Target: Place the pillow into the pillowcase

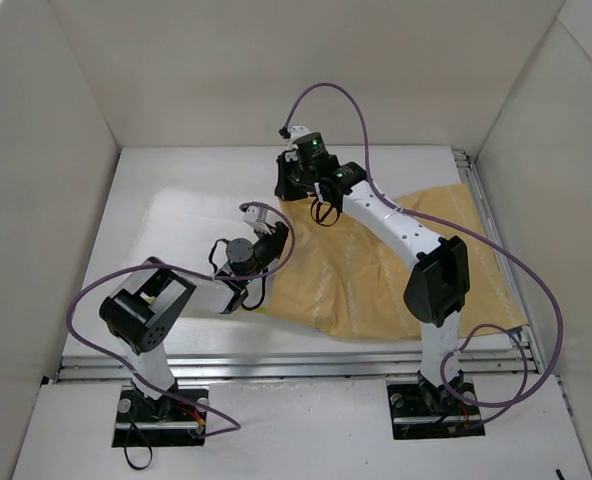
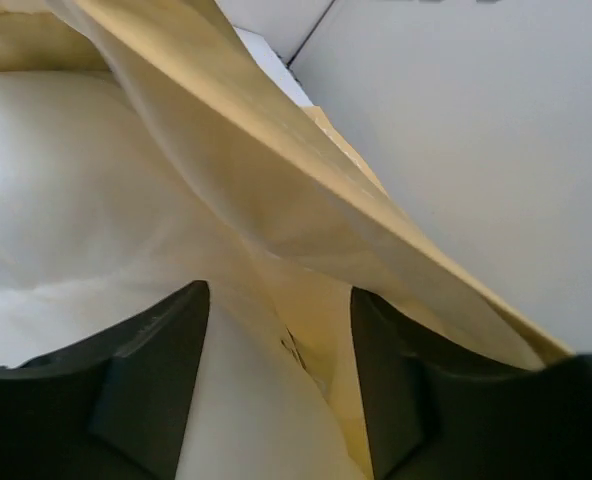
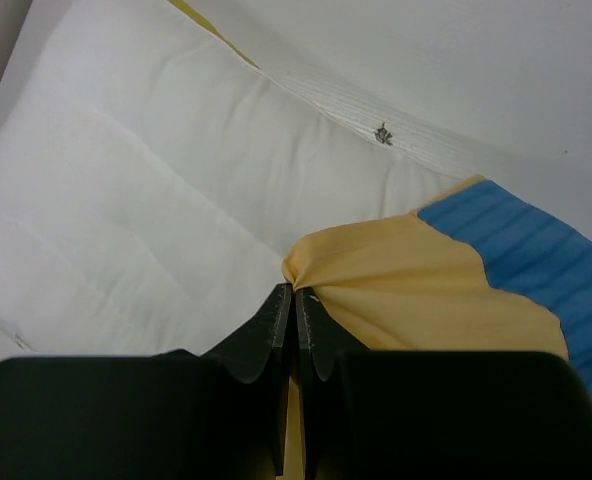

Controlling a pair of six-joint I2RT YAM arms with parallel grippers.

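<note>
Seeing right gripper (image 3: 294, 300) clenched tight on a puckered fold of the pillowcase (image 3: 406, 290) hem, lifted near the middle of the table (image 1: 396, 170), toward its far edge. Cloth is thin and yellow-orange outside, w/ a ribbed blue face showing at the mouth. Rest of the case lies wrinkled and flat, spreading to the near-right corner. Pillow (image 3: 126, 200) is soft, white and quilted w/ faint stitch lines and yellow piping. It sits beside the mouth, on the left half of the table. Left gripper (image 2: 281, 380) is spread wide, not gripping. A draped sheet of the yellow cloth passes btw its black fingers (image 2: 156, 370).
</note>
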